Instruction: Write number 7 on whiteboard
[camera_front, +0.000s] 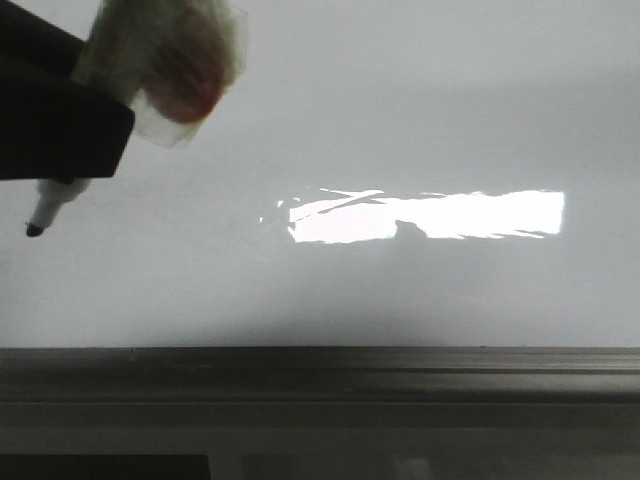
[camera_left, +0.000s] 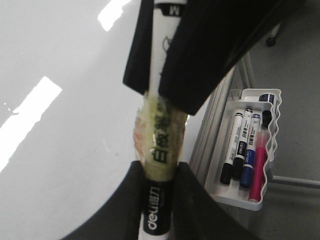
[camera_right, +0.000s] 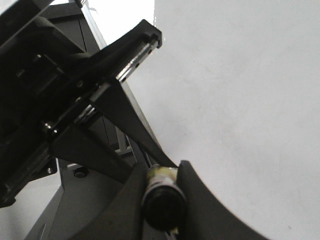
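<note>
Now, front view, whiteboard (camera_front: 400, 100): glossy pale board fills most of the frame, with a bright rectangular glare (camera_front: 430, 215) at mid-height.
Front view, ledge (camera_front: 320, 375): dark grey strip along the board's lower edge.
Front view, marker (camera_front: 55, 205): enters from the upper-left corner, dark tip pointing down and left over the board's left side. Whether the tip touches the board I cannot tell.
Front view, tape wrap (camera_front: 170, 60): yellowish, bulky, around the marker's upper body.
Left wrist view, left tool (camera_left: 157, 175): closed on the marker's barrel — both fingers press the taped, labelled part.
Left wrist view, tray (camera_left: 250, 202): white, beside the board's edge, holding spare markers (camera_left: 235, 145) in black, blue and pink.
Right wrist view, right tool (camera_right: 162, 172): fingers clamp the same marker's black, tape-ringed end — the other arm's dark frame is close beside it, with the board behind.
</note>
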